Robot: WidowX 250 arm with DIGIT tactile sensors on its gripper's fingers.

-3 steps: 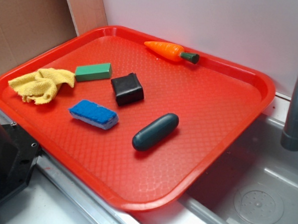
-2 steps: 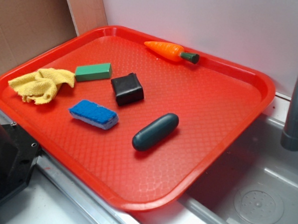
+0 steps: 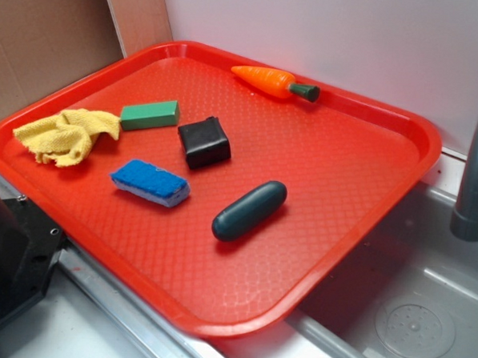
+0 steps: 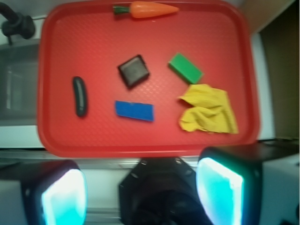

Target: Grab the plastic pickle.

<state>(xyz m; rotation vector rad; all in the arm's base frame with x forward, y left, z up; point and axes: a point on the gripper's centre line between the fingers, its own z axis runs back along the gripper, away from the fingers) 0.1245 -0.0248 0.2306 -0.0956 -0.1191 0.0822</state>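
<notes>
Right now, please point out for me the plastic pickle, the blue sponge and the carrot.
plastic pickle point(image 3: 249, 211): exterior view, middle of its body.
blue sponge point(image 3: 150, 181): exterior view, centre of its blue top.
carrot point(image 3: 264, 80): exterior view, orange body, not the green stem.

No writing, label, brand, number or sign could be read in either view; the red tray point(image 3: 368, 166) showed only a plain embossed texture, and the things lying on it bore no lettering that could be made out
</notes>
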